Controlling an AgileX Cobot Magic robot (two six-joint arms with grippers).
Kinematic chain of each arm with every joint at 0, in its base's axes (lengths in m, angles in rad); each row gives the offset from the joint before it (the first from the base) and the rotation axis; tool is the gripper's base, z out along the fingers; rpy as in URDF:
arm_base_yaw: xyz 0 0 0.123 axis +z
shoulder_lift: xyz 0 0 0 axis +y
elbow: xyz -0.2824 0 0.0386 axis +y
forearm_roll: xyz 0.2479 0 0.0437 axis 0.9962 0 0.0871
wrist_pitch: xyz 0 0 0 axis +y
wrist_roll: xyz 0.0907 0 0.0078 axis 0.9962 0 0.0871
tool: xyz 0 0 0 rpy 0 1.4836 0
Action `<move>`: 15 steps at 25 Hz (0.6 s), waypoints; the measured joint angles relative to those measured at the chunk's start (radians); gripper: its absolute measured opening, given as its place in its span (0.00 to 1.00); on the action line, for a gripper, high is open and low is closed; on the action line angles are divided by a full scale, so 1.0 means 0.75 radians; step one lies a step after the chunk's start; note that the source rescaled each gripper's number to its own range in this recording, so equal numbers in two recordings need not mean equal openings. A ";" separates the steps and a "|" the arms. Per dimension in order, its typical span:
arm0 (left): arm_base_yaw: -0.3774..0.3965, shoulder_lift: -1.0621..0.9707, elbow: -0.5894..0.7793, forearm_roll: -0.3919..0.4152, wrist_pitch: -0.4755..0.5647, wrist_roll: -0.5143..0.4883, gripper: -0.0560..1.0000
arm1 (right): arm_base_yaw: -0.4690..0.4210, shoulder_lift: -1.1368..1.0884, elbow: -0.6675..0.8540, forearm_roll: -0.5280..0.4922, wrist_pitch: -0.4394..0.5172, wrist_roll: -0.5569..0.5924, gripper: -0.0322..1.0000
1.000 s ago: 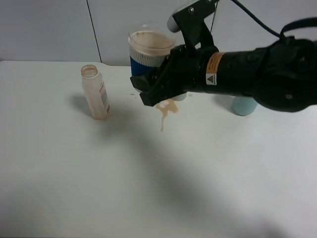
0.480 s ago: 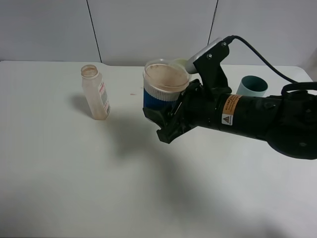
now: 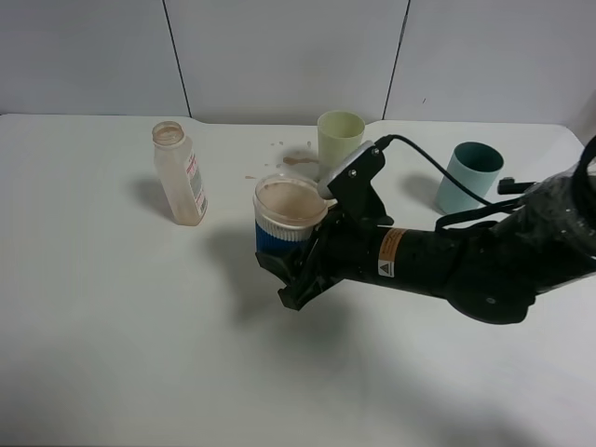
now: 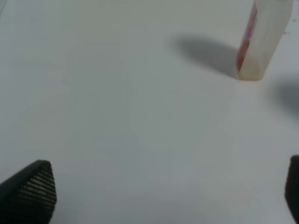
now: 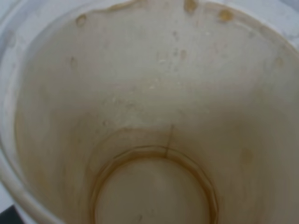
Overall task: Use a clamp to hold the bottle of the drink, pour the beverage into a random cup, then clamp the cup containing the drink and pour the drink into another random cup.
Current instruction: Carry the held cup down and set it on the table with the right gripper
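My right gripper (image 3: 285, 276) is shut on the cup containing the drink (image 3: 287, 216), a clear cup with a white rim and a dark blue band. It holds the cup upright, low over the table's middle. The right wrist view looks straight into this cup (image 5: 154, 93); a thin brown film of beverage (image 5: 154, 196) coats its walls and bottom. The bottle of the drink (image 3: 180, 174) stands uncapped at the back left, also seen in the left wrist view (image 4: 264, 37). The pale yellow-green tumbler (image 3: 340, 140) stands behind the held cup. My left gripper (image 4: 163, 196) hangs open over bare table.
A teal cup (image 3: 468, 177) stands at the back right, behind my right arm. Brown splashes (image 3: 298, 160) mark the white table (image 3: 140, 326) just left of the yellow-green tumbler. A grey panelled wall closes off the far edge.
My right arm has come down and toward the front with the blue-banded cup, from high at the back to low over the table. The yellow-green tumbler is now uncovered.
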 joint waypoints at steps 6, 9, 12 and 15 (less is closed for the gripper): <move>0.000 0.000 0.000 0.000 0.000 0.000 1.00 | 0.000 0.121 0.000 0.017 -0.026 -0.076 0.03; 0.000 0.000 0.000 0.000 0.000 0.000 1.00 | 0.000 0.159 0.000 0.026 -0.057 -0.078 0.03; 0.000 0.000 0.000 0.000 0.000 0.000 1.00 | 0.000 0.195 0.000 0.035 -0.082 -0.081 0.03; 0.000 0.000 0.000 0.000 0.000 0.000 1.00 | 0.000 0.219 0.000 0.037 -0.094 -0.087 0.03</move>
